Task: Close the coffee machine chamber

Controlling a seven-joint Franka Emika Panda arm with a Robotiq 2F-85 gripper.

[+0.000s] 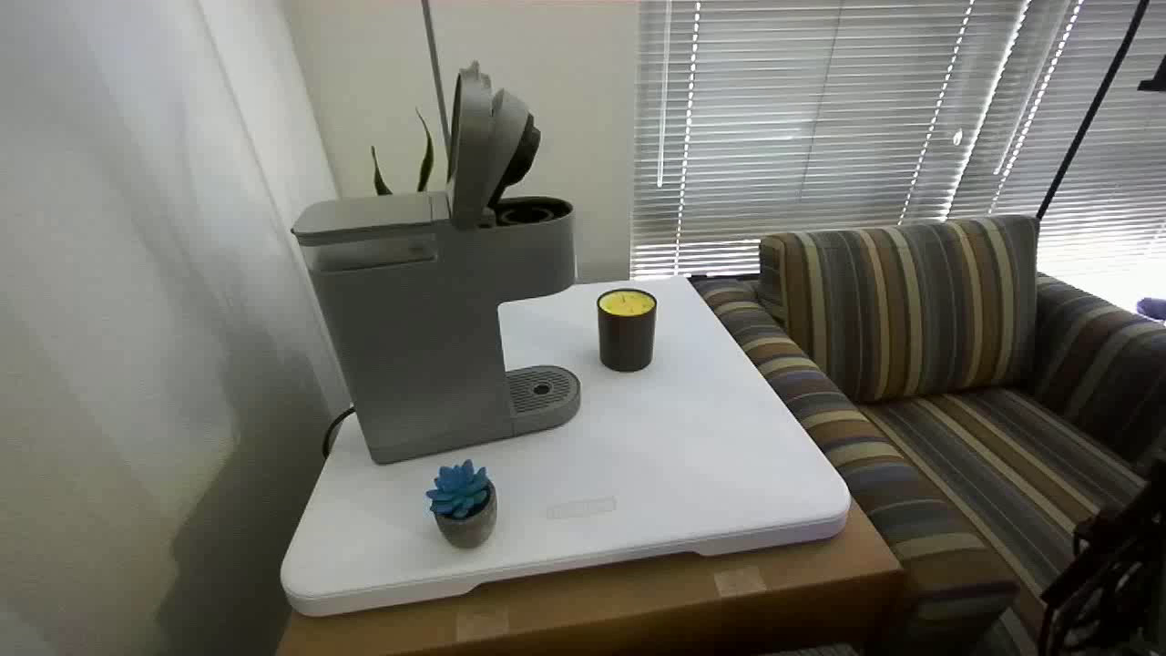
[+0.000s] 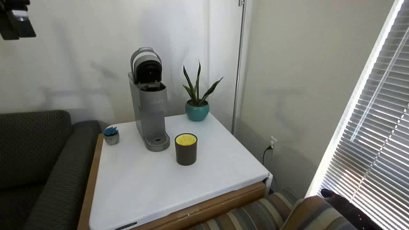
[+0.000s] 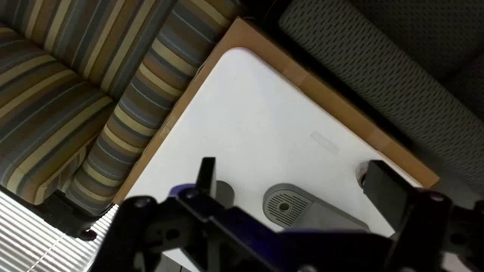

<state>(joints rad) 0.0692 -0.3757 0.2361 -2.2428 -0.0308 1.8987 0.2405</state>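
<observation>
Lid (image 2: 149, 72) stands raised on machine (image 2: 150, 111), pincer (image 3: 294, 172) spread wide, empty, apart from both; closing looks unstarted, whole swing down left.

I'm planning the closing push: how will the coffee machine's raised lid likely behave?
The lid looks like a rigid molded shell, so it probably won't flex. Joined at its lower end, it should likely swing down rather than slide.

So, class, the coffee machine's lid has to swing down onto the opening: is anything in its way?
Nothing visible is. The raised lid stands hinged behind the opening, and both exterior views show no object between them. The candle jar stands lower, on the white tabletop, outside the lid's path.
</observation>
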